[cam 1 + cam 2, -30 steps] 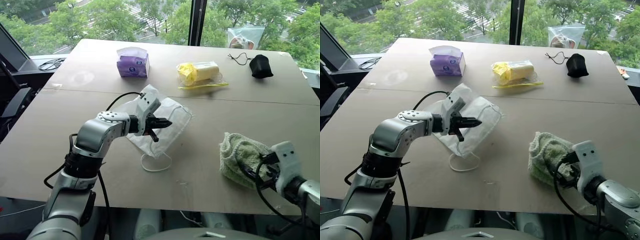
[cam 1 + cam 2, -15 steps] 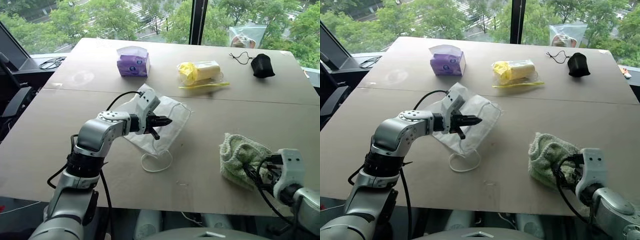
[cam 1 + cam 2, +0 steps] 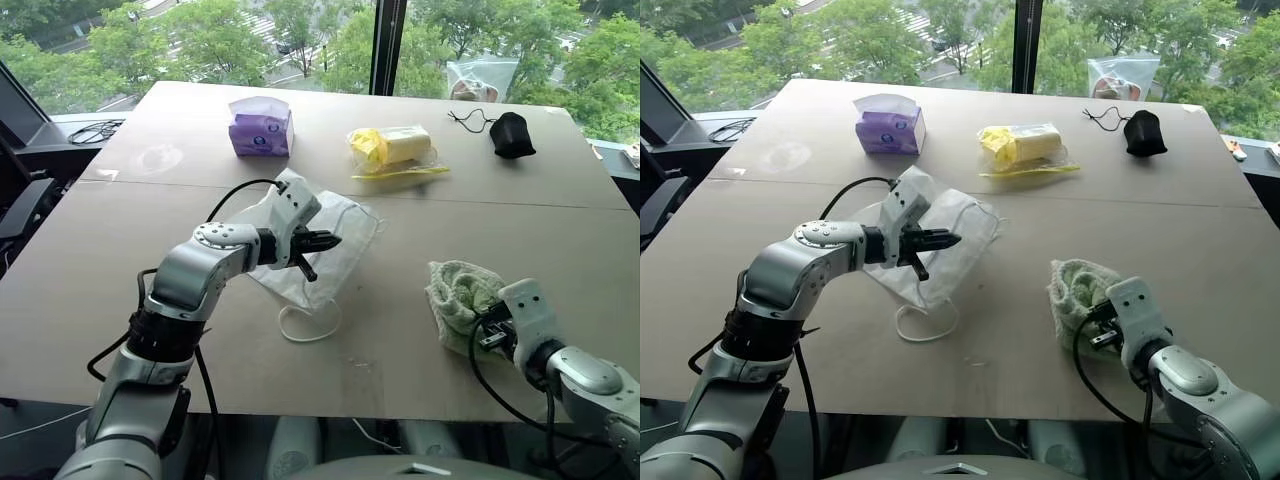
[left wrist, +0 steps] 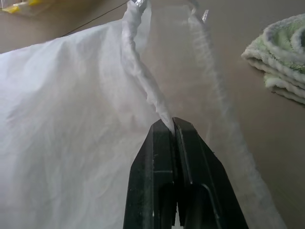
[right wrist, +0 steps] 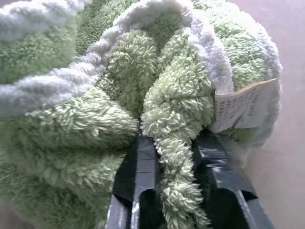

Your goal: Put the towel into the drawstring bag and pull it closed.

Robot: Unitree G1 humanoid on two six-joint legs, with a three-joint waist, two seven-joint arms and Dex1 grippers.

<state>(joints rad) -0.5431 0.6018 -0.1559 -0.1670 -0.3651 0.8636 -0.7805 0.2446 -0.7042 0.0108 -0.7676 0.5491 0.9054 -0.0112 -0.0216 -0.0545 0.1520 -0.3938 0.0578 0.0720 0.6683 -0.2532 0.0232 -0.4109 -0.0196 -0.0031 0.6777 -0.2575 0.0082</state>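
1. Pinching the gathered rim of the drawstring bag (image 3: 325, 250), the left gripper (image 4: 172, 125) has its fingers pressed together on it, lifting that edge at table centre.
2. Clamping a fold of the towel (image 5: 167, 109), the right gripper (image 5: 174, 143) sits at the towel's five o'clock.
3. Lying at the bag's four o'clock, the towel is well apart from it.
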